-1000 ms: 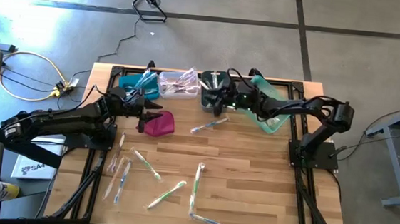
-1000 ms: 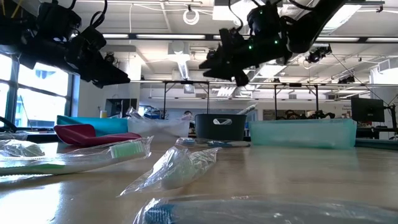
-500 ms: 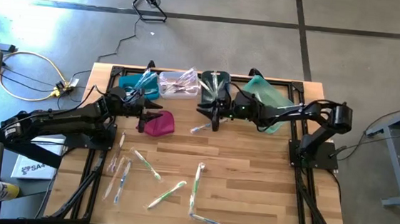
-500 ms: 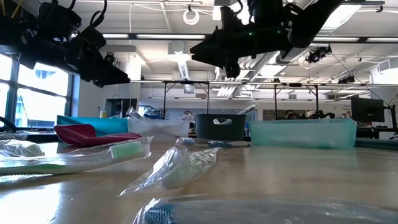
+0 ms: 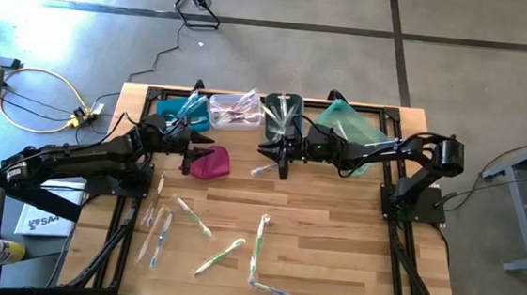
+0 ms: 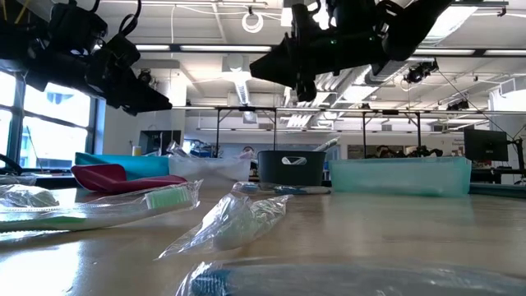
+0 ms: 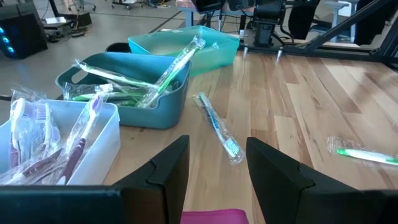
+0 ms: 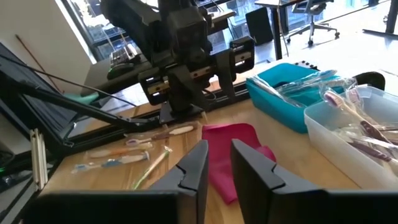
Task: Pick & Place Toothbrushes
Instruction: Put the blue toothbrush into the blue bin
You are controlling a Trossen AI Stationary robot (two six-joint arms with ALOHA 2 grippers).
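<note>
Toothbrushes (image 5: 203, 223) lie scattered across the near half of the wooden table (image 5: 332, 238), most in clear wrappers: a cluster near the left edge, a few in the middle and one close to the front edge. One more wrapped toothbrush (image 5: 264, 168), blue-handled, lies alone just in front of the grey bin (image 5: 282, 109); in the left wrist view it shows between that arm's fingers, farther off on the wood (image 7: 217, 127). The back row of bins already holds toothbrushes: blue ones in the blue bin (image 5: 177, 110), pink and purple ones in the clear bin (image 5: 233, 109), green ones in the grey bin, while the teal bin (image 5: 359, 131) stands at the right end. The right gripper (image 5: 282, 156) hangs in the air over the lone toothbrush, not touching it; its fingers (image 8: 196, 167) stand a narrow gap apart with nothing between them. The left gripper (image 5: 195, 152) hovers beside the magenta pouch (image 5: 211, 163), its fingers (image 7: 171, 171) partly open and empty. In the low view both arms hang well above the tabletop, with wrapped toothbrushes in the foreground (image 6: 168, 197).
</note>
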